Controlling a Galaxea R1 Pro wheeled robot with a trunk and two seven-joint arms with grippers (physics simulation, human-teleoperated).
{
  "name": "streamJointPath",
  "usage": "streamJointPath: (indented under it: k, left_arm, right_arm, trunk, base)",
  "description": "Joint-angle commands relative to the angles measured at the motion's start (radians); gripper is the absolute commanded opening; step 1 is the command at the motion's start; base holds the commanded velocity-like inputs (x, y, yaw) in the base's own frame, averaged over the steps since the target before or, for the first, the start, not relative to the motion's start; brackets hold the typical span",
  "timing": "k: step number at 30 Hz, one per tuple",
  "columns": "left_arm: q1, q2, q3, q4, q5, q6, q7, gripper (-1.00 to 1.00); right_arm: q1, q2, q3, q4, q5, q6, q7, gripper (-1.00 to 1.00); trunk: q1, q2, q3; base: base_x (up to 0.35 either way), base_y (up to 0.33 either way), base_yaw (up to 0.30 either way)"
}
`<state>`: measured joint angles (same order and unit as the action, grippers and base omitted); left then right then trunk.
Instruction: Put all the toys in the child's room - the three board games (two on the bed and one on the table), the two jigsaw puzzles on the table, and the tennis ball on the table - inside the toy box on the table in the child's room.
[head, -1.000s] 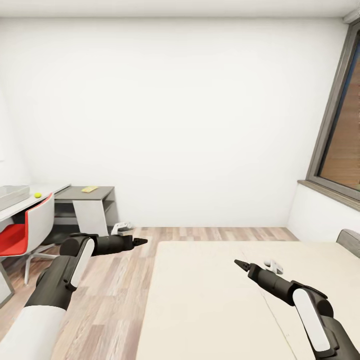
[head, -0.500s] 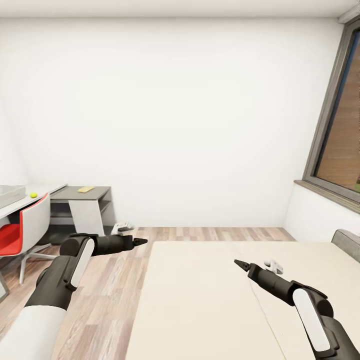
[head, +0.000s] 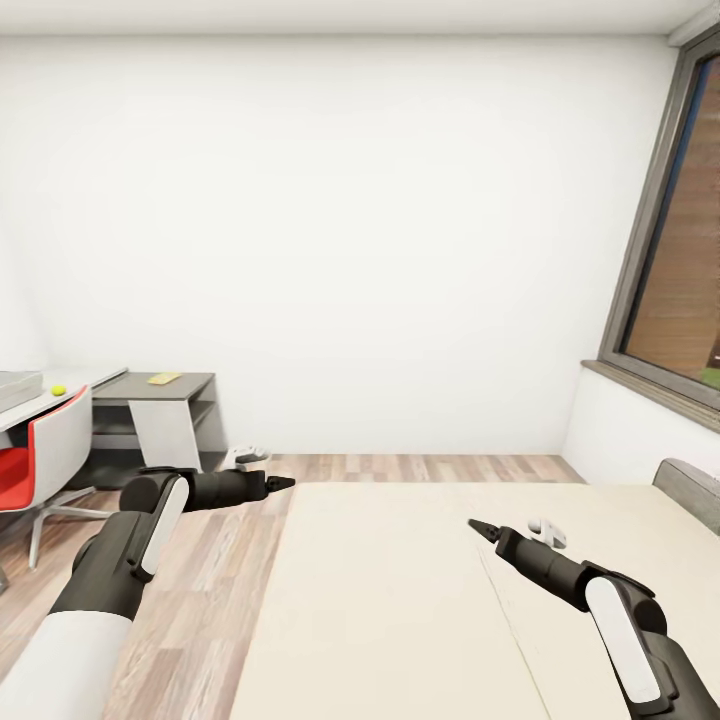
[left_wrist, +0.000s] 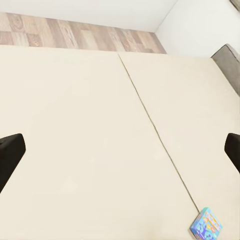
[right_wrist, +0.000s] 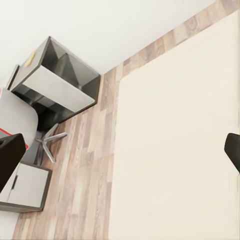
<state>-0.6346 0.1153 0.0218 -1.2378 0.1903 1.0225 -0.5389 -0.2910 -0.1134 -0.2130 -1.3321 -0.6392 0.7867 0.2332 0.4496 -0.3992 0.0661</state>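
Facing the bed (head: 400, 600), both arms out front with nothing held: left gripper's tip shows just off the bed's far-left corner, right gripper (head: 478, 526) over the mattress. Head view shows both sets of jaws pinched to a point, yet each wrist view has the two dark fingertips at opposite edges of its picture, so I can't tell how far open either is. One light-blue board game (left_wrist: 206, 225) lies on the bed just beside the mattress seam; the other one there isn't spotted. Tennis ball (head: 58, 390) sits on the table (head: 95, 377), far left of the bed, beside the toy box (head: 20, 388); red chair (head: 45, 455) stands in front. Risks, my read: base clipping the bed frame on approach; a flat box on soft mattress gives the jaws no edge, likely to slide or tip out.
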Motion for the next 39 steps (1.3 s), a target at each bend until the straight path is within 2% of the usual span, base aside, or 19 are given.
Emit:
streamJointPath:
  k: [1, 39]
  left_arm:
    - [0.0, 0.0, 0.001, 0.0, 0.003, 0.007, -0.001, 1.0]
    - [0.0, 0.0, 0.001, 0.0, 0.003, 0.007, -0.001, 1.0]
  right_arm:
    - [0.0, 0.0, -0.002, 0.0, 0.003, 0.005, 0.006, 1.0]
    - [0.0, 0.0, -0.002, 0.0, 0.004, 0.005, 0.009, 1.0]
  trunk:
    - [0.0, -0.001, 0.0]
    - [0.0, -0.001, 0.0]
  base:
    - [0.0, -0.149, 0.0]
    - [0.0, -0.149, 0.0]
